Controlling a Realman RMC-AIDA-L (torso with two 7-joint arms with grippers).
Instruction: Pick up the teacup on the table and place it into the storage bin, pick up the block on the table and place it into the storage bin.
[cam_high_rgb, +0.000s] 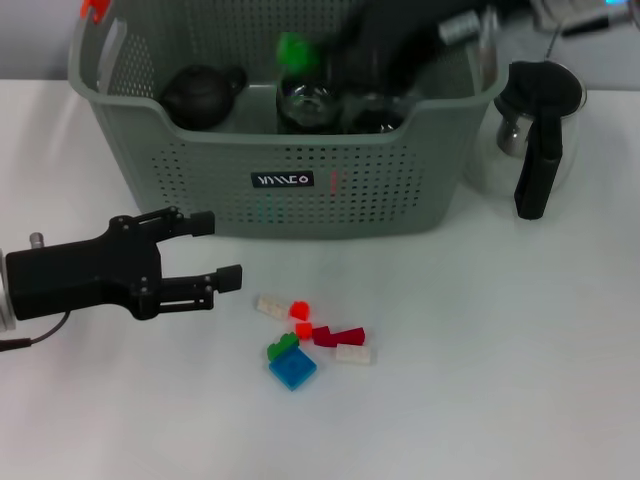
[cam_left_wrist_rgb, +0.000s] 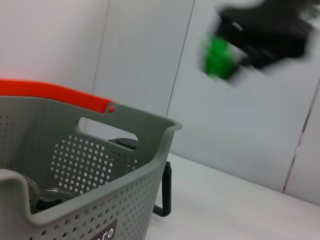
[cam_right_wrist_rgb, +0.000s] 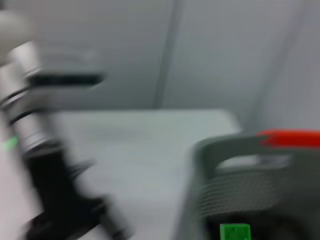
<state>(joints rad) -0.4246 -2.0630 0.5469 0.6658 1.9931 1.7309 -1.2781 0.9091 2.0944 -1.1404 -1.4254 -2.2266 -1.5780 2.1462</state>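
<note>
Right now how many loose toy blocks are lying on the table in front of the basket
About 7, in one cluster: white, two small red, two dark red, green, blue, plus a white one making 8; some may overlap.

Green block above bin (mid-air) — blurred

Right wrist view, heavily smeared. Grey-green storage bin: one corner visible, rim curving round, perforated wall below it with a slot-shaped handle opening. Orange-red handle clip sits on the rim above that opening. Green block shows inside the bin, low against the wall. Pale surface extends behind the bin to a light panelled wall. Robot arm, silver and black segments, stands beside the bin, apart from it.
</note>
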